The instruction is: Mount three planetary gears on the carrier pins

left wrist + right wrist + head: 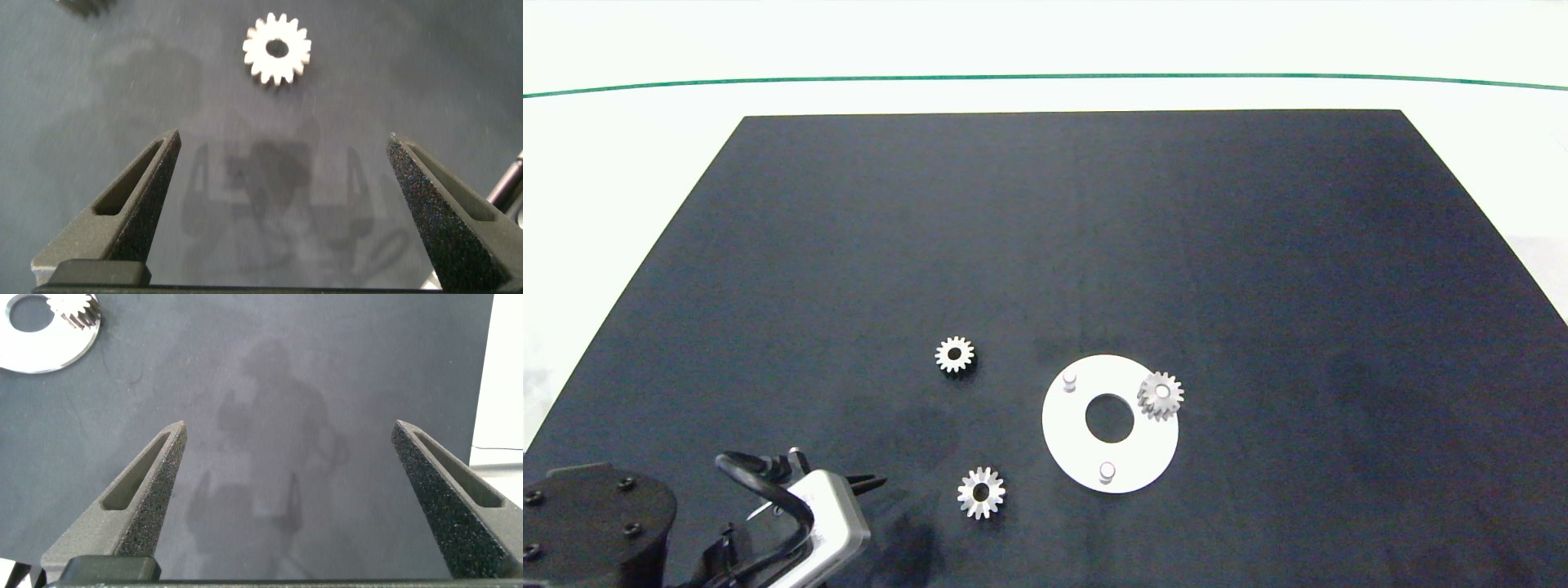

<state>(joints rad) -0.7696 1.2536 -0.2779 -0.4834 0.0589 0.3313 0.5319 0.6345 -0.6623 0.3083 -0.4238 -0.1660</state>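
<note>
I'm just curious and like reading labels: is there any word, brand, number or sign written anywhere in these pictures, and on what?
None can be read.
White disc: plain, no marking.
Three gears, one seated on the disc, two loose on the black mat: bare metal.
Left gripper and right gripper: open over the mat, no lettering visible.

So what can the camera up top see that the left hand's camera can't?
The head view, unlike the left wrist view, shows the white disc, its two bare pins, the gear seated on the disc and the whole far loose gear. Only the left wrist view shows the left gripper with its fingers wide open. Both show the near loose gear on the dark mat.
</note>
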